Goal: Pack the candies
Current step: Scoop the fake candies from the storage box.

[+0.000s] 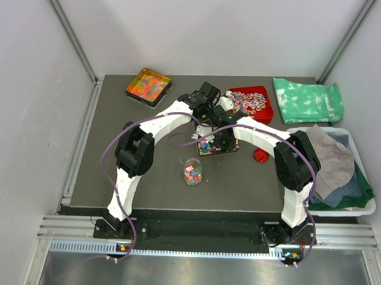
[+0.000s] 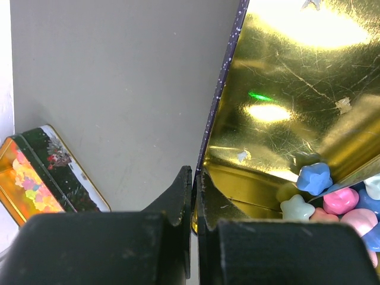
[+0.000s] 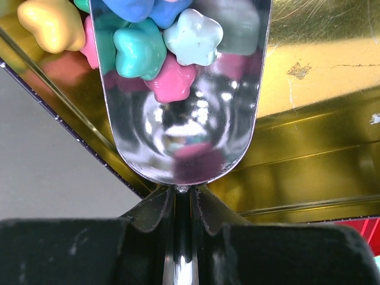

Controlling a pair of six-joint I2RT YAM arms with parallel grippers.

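Over at 11 o'clock on the table [image 1: 158, 185], a tin of orange-yellow gummies [image 1: 147, 86] sits well apart from the work. Next, the left gripper [image 2: 194, 178] has its jaws pinched tight on the dark rim of the gold-lined tin [image 2: 285, 89] at the table's centre. The candies [image 2: 314, 178], small star-like lumps in blue, pink and pale green, are heaped toward 4 o'clock in the left wrist view. At 6 o'clock of this tin stands a clear jar [image 1: 192, 172] with more mixed candies inside. The right gripper [image 3: 182, 196] is clamped narrowly on the handle of a shiny metal scoop [image 3: 184, 136]. Its bowl carries teal, pink, blue and pale candies over the tin's gold floor. Further right lie a red tray [image 1: 250, 89] at 1 o'clock, a red cap [image 1: 261, 155] at 3 o'clock of the tin, a green cloth [image 1: 308, 101] at 2 o'clock, and a white basket [image 1: 341, 213] of cloths at 4 o'clock.
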